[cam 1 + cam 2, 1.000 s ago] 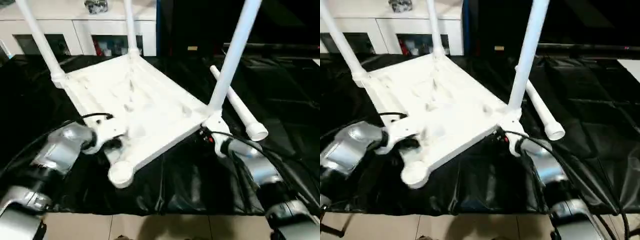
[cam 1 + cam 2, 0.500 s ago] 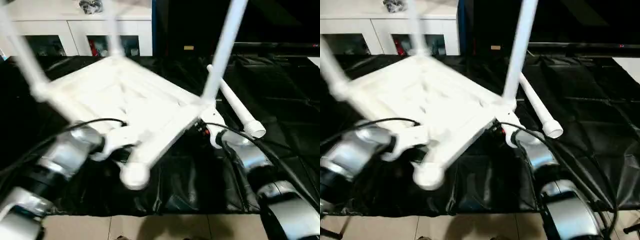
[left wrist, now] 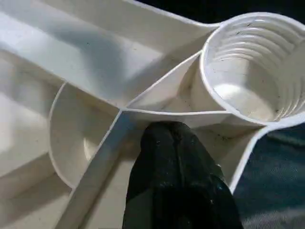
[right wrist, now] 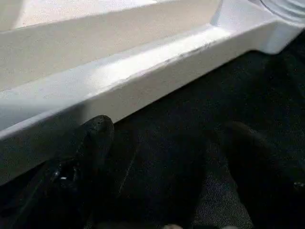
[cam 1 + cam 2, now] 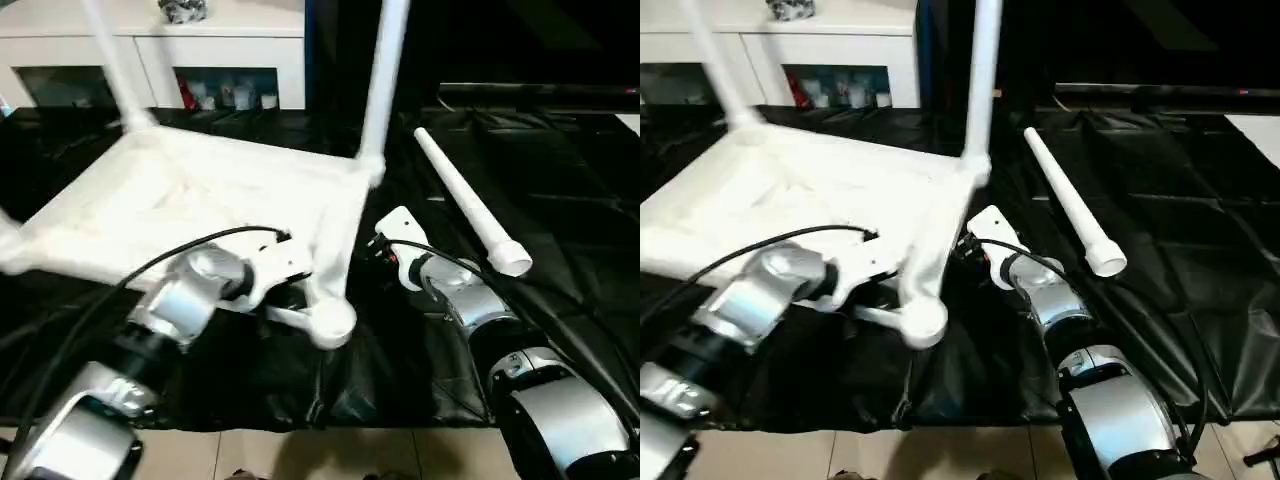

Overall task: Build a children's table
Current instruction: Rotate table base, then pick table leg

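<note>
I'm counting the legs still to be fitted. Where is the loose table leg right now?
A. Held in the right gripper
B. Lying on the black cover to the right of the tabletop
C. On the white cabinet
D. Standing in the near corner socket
B: the loose leg lies flat on the black cover, right of the upturned tabletop and apart from the open right gripper; the near corner socket is empty.

This looks like a lived-in room set up as a robot test space. A low white cabinet with glass doors (image 5: 150, 75) stands along the back wall, small colourful items behind its panes and a shiny silver object (image 5: 182, 10) on top. In front of the cabinet, crinkled black plastic sheeting (image 5: 560, 190) covers the work surface, and beige floor tiles (image 5: 330, 455) show at its near edge.
</note>
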Motion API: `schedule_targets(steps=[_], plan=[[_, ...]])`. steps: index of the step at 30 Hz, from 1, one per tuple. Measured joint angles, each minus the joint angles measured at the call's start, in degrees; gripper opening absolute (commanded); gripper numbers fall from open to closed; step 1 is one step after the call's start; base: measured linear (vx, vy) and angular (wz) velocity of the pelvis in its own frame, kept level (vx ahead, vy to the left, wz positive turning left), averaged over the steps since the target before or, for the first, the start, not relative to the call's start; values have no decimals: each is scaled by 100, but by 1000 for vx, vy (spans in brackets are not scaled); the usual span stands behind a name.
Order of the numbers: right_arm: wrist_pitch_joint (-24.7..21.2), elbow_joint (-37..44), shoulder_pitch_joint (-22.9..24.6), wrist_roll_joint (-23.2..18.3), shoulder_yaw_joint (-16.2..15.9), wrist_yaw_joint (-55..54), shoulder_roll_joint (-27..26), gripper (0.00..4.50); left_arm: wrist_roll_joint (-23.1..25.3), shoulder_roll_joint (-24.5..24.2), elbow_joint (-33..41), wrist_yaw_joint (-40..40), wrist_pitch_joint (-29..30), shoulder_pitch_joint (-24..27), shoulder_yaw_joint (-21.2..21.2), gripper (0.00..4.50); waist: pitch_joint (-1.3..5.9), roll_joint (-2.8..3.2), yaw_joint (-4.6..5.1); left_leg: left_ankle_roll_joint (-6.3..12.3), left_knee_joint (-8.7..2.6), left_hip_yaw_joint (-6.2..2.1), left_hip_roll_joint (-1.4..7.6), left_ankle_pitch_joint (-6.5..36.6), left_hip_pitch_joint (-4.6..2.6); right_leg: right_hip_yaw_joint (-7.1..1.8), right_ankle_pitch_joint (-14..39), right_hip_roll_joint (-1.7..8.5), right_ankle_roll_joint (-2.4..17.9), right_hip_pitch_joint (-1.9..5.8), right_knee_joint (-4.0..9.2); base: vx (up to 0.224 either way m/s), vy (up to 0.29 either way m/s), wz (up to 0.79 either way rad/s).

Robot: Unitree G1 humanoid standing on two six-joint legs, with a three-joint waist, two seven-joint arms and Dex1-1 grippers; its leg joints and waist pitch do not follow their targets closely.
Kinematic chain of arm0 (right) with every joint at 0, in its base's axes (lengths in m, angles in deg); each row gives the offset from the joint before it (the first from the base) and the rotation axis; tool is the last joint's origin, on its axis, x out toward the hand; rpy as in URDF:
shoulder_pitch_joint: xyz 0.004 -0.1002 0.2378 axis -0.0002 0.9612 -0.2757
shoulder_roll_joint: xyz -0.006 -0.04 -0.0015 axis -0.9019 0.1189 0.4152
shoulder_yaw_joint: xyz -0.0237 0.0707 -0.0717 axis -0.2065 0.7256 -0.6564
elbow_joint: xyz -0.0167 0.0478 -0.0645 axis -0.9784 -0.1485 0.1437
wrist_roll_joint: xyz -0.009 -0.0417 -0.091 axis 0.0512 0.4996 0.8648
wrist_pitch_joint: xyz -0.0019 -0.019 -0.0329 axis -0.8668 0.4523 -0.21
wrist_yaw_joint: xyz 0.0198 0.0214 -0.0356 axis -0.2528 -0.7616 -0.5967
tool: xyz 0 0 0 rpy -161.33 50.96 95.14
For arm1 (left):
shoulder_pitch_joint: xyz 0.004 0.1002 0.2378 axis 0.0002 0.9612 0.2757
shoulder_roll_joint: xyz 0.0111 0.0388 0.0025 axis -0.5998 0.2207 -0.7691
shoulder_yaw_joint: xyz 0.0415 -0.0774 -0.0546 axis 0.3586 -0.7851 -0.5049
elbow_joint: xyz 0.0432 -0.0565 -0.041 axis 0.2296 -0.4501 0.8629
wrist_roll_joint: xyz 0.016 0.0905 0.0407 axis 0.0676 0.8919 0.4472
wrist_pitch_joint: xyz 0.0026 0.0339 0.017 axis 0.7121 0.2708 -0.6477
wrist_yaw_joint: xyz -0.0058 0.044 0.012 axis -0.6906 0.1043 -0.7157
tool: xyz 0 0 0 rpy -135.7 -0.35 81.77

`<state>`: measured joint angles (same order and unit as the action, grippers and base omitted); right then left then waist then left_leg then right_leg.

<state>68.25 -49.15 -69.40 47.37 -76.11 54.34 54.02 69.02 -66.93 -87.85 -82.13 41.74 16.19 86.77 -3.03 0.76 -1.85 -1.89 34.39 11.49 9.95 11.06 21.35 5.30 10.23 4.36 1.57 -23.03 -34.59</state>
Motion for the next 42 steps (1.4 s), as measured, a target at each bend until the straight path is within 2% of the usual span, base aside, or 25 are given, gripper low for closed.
schedule_targets(steps=[5,9,10,14,18,20,24,28,31,34,37,38,42], plan=[[19,-63,-57,-14,178,-233,-28,403,-28,360,-498,719,-331,-254,-156,1,-5,6,11,0,12,-2,1,0,1,0,-1,1,1,-2,-15,0,0,0],[5,-59,-72,-238,421,-305,-37,403,-53,375,-431,1141,-462,-329,-459,1,-10,15,7,0,12,-3,2,0,1,1,0,1,2,-8,-25,0,0,0],[1,-56,-77,-291,454,-301,-30,419,-62,377,-386,1213,-472,-348,-515,21,-11,17,5,0,12,-3,2,0,1,1,1,1,3,-8,-27,0,0,0],[-35,22,-127,-531,714,-287,139,445,-475,291,428,1396,-349,-259,-1206,44,-26,38,-25,-1,17,-2,3,0,4,1,2,2,5,-10,-31,0,0,0],[-170,-54,-486,-595,1035,-531,607,450,-962,144,1047,1432,-417,50,-1786,82,-26,39,-87,0,21,-2,3,0,3,1,4,2,8,-10,-34,0,0,0],[-210,-143,-715,-621,1120,-664,773,450,-1091,85,1089,1392,-512,140,-1869,97,-26,39,-129,-1,23,-2,3,0,2,1,4,2,8,-10,-35,0,0,0],[-359,-521,-1036,-621,1166,-846,1089,450,-1233,-165,1541,1137,-667,421,-1890,130,-50,78,-173,-2,24,-3,2,0,5,1,4,3,8,-9,-36,0,0,0],[-607,-928,-1215,-612,1261,-992,1352,450,-1429,-447,2214,904,-337,702,-1945,168,-68,109,-283,-2,24,-3,3,0,10,5,8,3,13,-15,-40,0,0,0],[-755,-1101,-1282,-591,1315,-1109,1519,450,-1570,-706,2723,796,-46,884,-1998,178,-74,119,-359,-2,24,-4,5,0,10,9,10,3,16,-18,-46,0,0,0],[-836,-1244,-1306,-592,1388,-1285,1652,450,-1827,-1043,3238,600,172,1206,-2216,201,-121,183,-406,-2,26,-5,3,0,13,8,10,4,18,-20,-45,0,0,0],[-886,-1381,-1306,-582,1409,-1407,1749,450,-2079,-1277,3615,479,356,1419,-2517,221,-199,248,-478,-3,25,-6,2,1,16,8,10,5,18,-24,-46,0,0,0],[-900,-1418,-1305,-562,1425,-1435,1762,450,-2199,-1341,3761,430,452,1454,-2606,239,-220,263,-486,-3,23,-6,2,1,26,8,10,5,18,-35,-49,0,0,0],[-1002,-1533,-1299,-501,1428,-1572,1896,450,-2714,-1853,4311,7,1045,1669,-2792,239,-258,299,-565,-2,24,-11,2,-2,104,10,12,4,21,-112,-60,0,0,0]])
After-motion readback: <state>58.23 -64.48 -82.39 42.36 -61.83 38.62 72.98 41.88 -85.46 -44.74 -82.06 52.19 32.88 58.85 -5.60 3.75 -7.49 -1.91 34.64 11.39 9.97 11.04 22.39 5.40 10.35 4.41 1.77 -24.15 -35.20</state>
